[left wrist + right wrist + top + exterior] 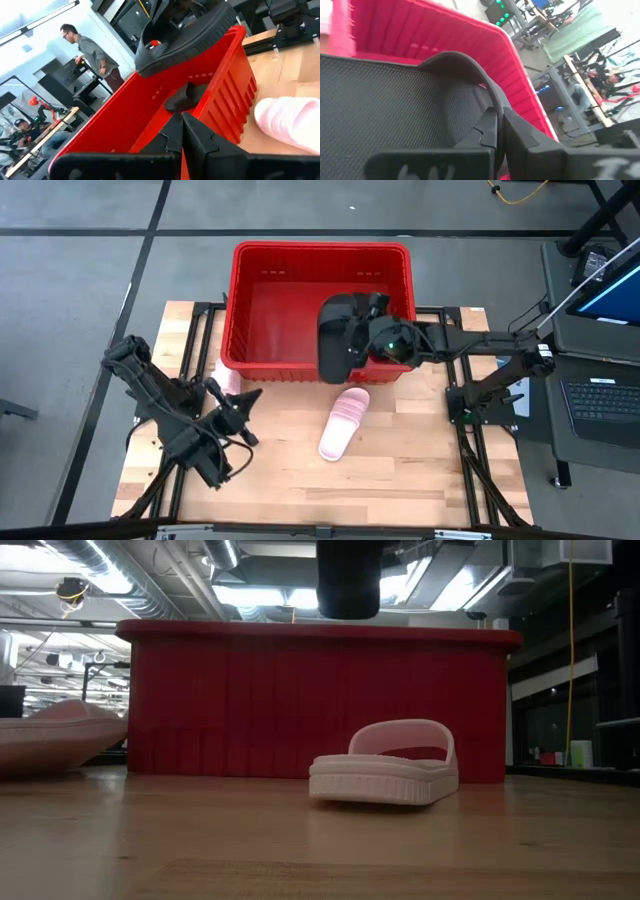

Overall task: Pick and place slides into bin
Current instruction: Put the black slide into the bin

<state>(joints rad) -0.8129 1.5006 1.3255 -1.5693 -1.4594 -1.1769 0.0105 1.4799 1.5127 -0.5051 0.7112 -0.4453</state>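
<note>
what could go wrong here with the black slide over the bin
1. The right gripper holds the black slide above the bin's near wall; released here, it might catch the rim and drop outside.
2. If it falls outside, it could land on the pink slide lying just below that wall.
3. Another black slide already lies inside, so the new one may settle unevenly.

two dark jointed arms, black cables looped along them; right arm (470,340) shows a green light.

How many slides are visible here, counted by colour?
Pink slides: 2
Black slides: 2, one held by the right pincer, one inside the bin
Total: 4
</note>
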